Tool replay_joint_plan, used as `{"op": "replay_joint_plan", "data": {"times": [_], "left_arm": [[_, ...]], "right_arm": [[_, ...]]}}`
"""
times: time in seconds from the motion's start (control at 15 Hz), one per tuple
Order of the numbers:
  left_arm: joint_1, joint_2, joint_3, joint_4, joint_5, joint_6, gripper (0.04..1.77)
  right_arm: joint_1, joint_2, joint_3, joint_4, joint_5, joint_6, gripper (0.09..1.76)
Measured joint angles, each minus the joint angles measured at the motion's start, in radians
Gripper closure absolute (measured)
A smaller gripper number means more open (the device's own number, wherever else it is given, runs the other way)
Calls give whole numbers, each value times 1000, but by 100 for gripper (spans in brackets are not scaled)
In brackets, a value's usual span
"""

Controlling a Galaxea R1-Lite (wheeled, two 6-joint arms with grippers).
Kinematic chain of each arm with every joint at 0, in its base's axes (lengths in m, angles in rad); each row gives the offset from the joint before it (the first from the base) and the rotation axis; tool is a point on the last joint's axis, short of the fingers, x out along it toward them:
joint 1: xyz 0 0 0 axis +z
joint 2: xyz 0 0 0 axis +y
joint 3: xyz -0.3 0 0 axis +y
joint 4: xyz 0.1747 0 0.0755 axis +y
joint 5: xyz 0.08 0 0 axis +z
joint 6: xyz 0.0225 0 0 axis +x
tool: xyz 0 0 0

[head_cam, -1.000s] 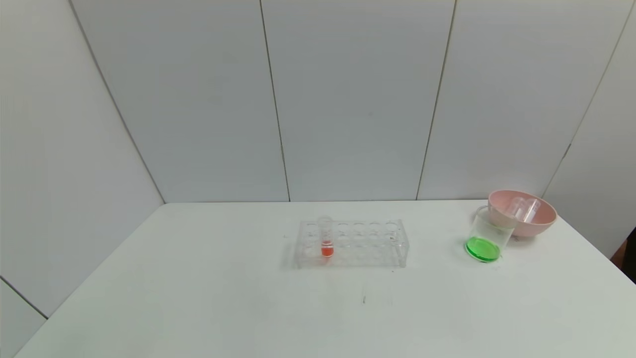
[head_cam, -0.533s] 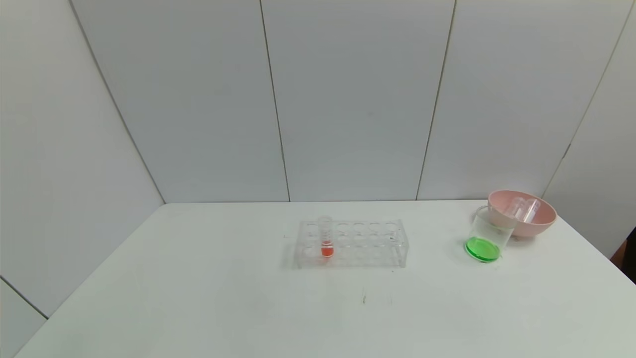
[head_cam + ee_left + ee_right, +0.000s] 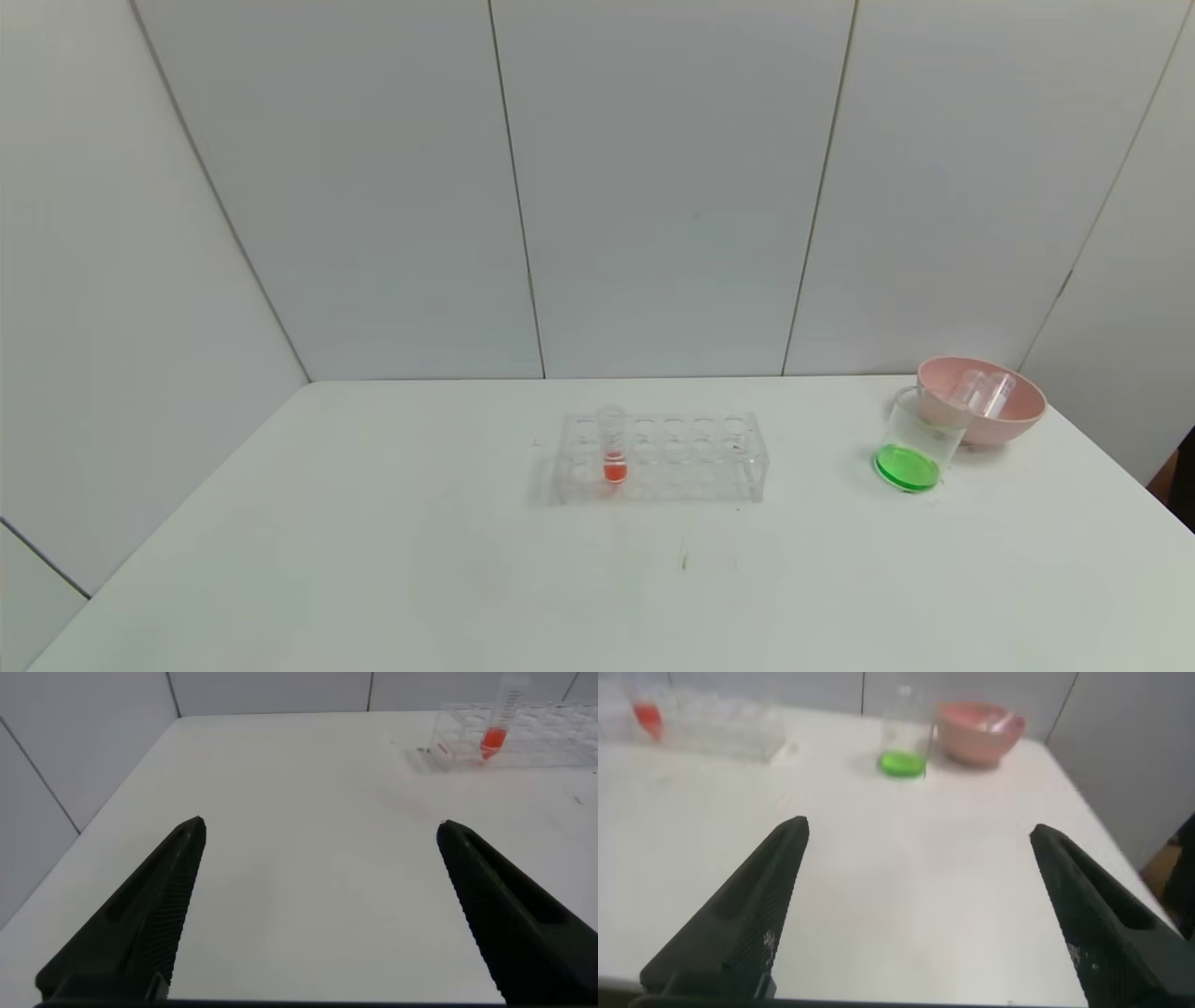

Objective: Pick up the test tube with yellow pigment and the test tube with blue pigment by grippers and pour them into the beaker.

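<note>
Head view: white bench (image 3: 373, 560) carries a clear rack (image 3: 661, 457) at centre, one orange-red tube (image 3: 612, 448) standing in it. Pink bowl (image 3: 980, 399) at far right holds two empty clear tubes (image 3: 985, 392), probably the test tube with yellow pigment and the test tube with blue pigment, now drained; which is which cannot be told. Beaker (image 3: 915, 441) stands just in front of the bowl on its left side, touching or nearly so, with green liquid in the bottom.

Left hand (image 3: 318, 905) and right hand (image 3: 915, 905) both hover low over the near bench, out of the head view, fingers spread wide, nothing held.

Judgement: pouring looks complete; green suggests both pigments mixed. Best course is to keep both hands parked, well apart from the beaker, so nothing tips.

Compared with 1.0 s ago: no visible change; rack, beaker and bowl sit as they did.
</note>
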Motion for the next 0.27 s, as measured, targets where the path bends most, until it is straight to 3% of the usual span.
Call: {"op": "replay_joint_plan", "data": {"times": [0.27], "left_arm": [[0,0,0,0,0,0,5]], "right_arm": [[1,-1,9,-20,-7,46,15]]}}
